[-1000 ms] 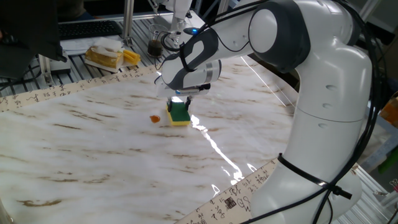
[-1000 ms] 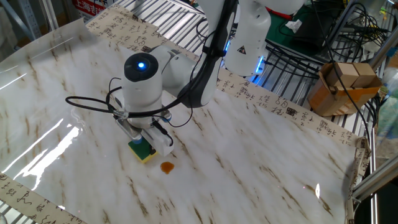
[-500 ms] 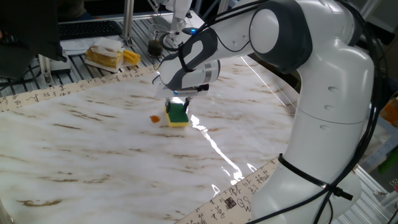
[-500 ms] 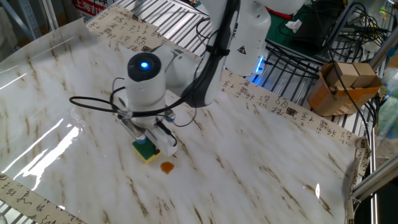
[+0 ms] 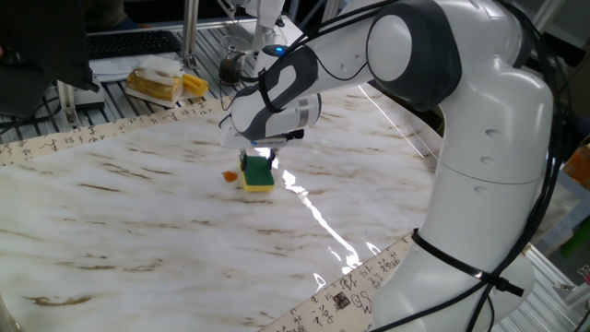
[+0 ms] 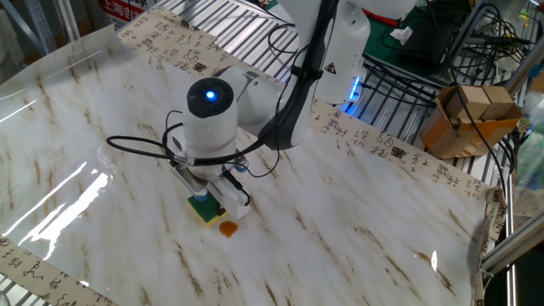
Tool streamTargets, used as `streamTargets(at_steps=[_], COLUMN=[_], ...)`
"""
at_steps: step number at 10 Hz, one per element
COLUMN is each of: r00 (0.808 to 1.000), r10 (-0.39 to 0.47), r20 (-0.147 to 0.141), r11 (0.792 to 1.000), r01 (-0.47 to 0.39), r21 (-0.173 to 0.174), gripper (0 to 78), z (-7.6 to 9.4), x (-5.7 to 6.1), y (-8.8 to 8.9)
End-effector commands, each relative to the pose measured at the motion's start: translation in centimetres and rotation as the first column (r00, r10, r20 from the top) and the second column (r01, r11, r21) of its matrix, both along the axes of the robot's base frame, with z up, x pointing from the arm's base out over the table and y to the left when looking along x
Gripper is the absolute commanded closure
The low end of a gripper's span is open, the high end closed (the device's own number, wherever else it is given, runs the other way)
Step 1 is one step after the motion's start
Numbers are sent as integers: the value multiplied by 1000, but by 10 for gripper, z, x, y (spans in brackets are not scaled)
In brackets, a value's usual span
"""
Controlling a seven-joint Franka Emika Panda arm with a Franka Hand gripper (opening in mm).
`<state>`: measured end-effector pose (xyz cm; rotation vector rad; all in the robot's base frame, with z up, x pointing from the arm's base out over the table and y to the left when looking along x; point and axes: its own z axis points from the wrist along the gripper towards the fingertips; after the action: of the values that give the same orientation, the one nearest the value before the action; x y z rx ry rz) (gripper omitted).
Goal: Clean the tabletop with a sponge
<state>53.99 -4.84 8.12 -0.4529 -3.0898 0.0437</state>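
Note:
The sponge (image 5: 257,174), dark green on top with yellow foam below, rests on the white marble-patterned tabletop (image 5: 138,231). My gripper (image 5: 257,166) points straight down and is shut on the sponge, pressing it against the surface. A small orange spot (image 5: 229,175) lies just left of the sponge, almost touching it. In the other fixed view the sponge (image 6: 204,210) shows under the gripper (image 6: 208,202), and the orange spot (image 6: 227,228) sits right beside its near corner. The arm's wrist hides much of the sponge's top.
Beyond the beige printed border (image 5: 83,134) lies the grey slatted bench with a pale yellow wrapped lump (image 5: 157,85). A cardboard box (image 6: 467,119) and cables stand off the table at the right. The robot's base (image 5: 479,184) takes up the table's right side.
The gripper has slid the sponge across the tabletop toward the orange spot; the gap between them has closed to almost nothing. The spot itself has not moved.

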Motion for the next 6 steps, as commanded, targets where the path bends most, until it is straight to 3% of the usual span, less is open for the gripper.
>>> streamTargets(at_steps=[1, 6], r00=[1000, 998], r10=[-11, -47], r20=[8, 28], r11=[1000, 999], r01=[11, 47], r21=[6, 10], gripper=[764, 764], z=[-4, -10], x=[1, 0], y=[6, 23])
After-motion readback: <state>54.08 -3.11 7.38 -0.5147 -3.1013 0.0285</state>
